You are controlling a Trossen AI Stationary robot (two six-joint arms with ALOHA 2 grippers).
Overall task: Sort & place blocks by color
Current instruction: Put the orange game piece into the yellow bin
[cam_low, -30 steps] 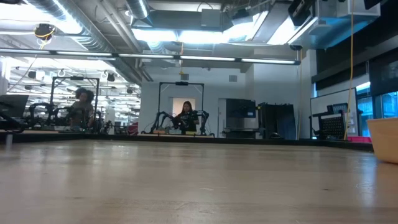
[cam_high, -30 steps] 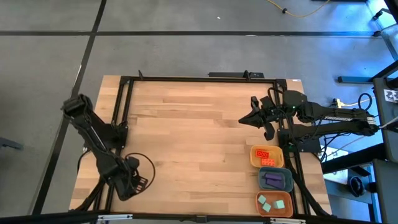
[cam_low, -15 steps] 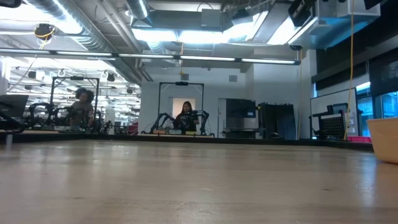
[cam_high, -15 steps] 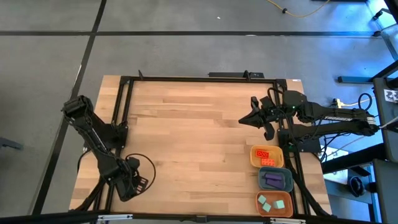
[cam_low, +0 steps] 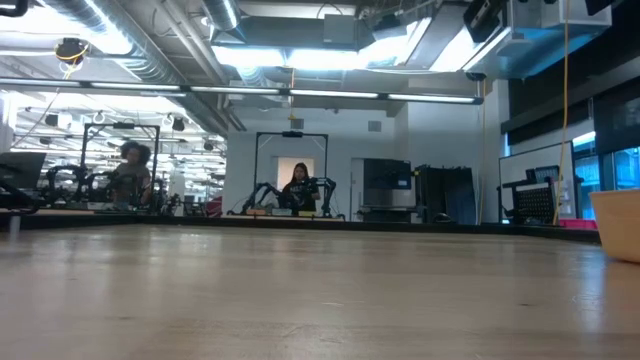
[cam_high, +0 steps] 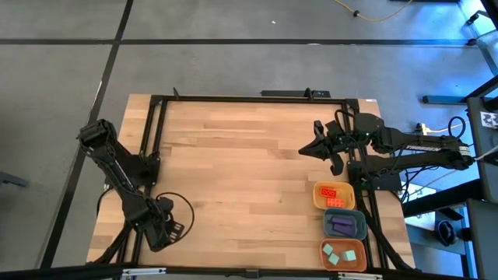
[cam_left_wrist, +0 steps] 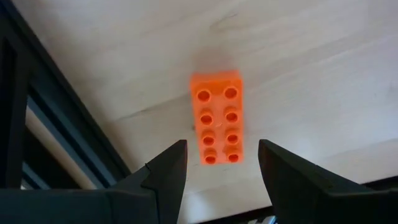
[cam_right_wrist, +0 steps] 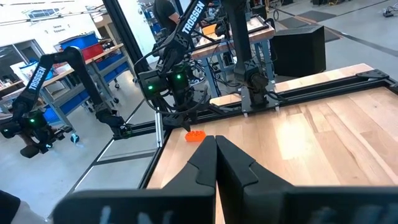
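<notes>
1. The pale wooden tabletop point(cam_high: 241, 171) with its black frame takes up most of the scene; its middle is bare wood.
2. The left arm point(cam_high: 117, 167) reaches along the tabletop's left edge toward the near left corner. Its left gripper point(cam_left_wrist: 217, 163) hangs above the wood with its two dark fingers point(cam_left_wrist: 166, 171) spread apart, touching nothing.
3. The right arm point(cam_high: 412, 144) stretches in from the right side. Its right gripper point(cam_high: 307, 151) sits above the far right part of the tabletop, fingers pressed together and holding nothing.
4. Three rounded trays stand in a row along the right edge, each just beside the next: a yellow tray point(cam_high: 317, 190) farthest back, a blue-grey tray point(cam_high: 327, 225) in the middle, an orange tray point(cam_high: 324, 257) nearest.
5. Orange-red blocks point(cam_high: 332, 197) lie in the yellow tray, purple blocks point(cam_high: 342, 225) in the blue-grey tray, teal-green blocks point(cam_high: 341, 254) in the orange tray.
6. One orange-red studded bar block point(cam_left_wrist: 217, 117) lies flat on the wood near the left corner, under the left gripper and in line with the gap between its fingers, not touched by them. The right wrist view shows it far across the tabletop.
</notes>
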